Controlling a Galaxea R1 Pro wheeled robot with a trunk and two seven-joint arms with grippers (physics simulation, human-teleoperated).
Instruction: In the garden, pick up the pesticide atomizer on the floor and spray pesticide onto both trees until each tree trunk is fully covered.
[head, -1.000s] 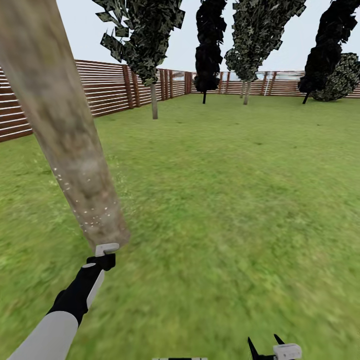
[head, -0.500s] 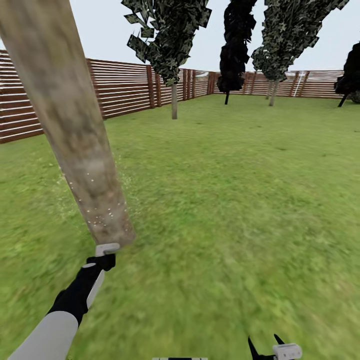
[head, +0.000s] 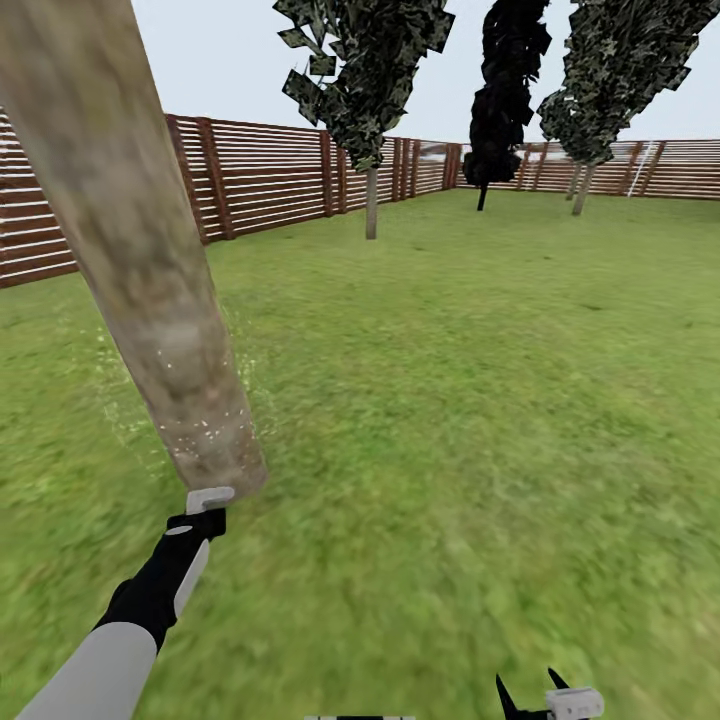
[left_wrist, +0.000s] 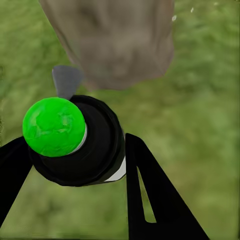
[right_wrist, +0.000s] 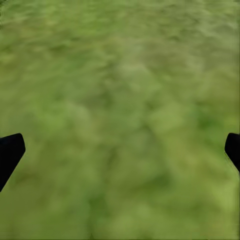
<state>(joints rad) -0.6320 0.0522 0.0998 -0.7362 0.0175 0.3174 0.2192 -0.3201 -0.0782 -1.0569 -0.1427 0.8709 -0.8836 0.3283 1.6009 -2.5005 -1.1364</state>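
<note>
A thick, pale mottled tree trunk (head: 150, 260) leans across the left of the head view, with white specks on its lower part. Just in front of its base, my left gripper (head: 204, 517) is shut on the pesticide atomizer (head: 210, 497). In the left wrist view the atomizer (left_wrist: 54, 126) has a bright green cap on a black body between the black fingers (left_wrist: 150, 200), and its grey nozzle points at the trunk (left_wrist: 115, 40). My right gripper (head: 527, 684) hangs open low over the grass floor (head: 450, 420); its fingertips (right_wrist: 10, 152) stand far apart.
A brown slat fence (head: 260, 175) runs along the left and back of the lawn. A further tree with a pale trunk (head: 371, 205) stands by the fence, a black-leaved tree (head: 505, 90) behind it, and another pale-trunked tree (head: 582, 180) at back right.
The whole head view has swung, so fence and far trees sit further right in the picture. Both arms keep their places in the picture, and the left gripper still holds the atomizer at the trunk's base.
</note>
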